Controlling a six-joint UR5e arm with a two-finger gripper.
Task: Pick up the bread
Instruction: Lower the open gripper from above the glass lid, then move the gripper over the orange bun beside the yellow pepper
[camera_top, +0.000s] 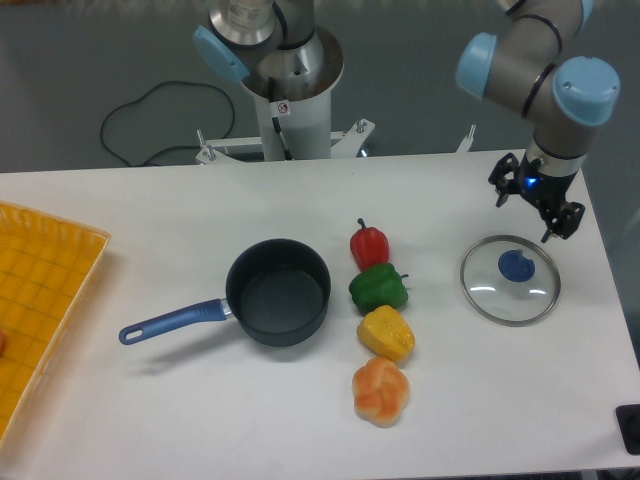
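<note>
Hovering over the far right of the white table (130, 420), the gripper (533, 207) hung with its two fingers spread apart and nothing between them, just above the far edge of a glass lid (510, 279) with a blue knob. The bread (381, 391) lay well apart from it near the front edge, touching the yellow pepper (387, 332) at the near end of a row with the green pepper (378, 287) and red pepper (369, 245). A dark saucepan (277, 291) with a blue handle sat left of the row, a yellow tray (45, 300) at the left edge.
</note>
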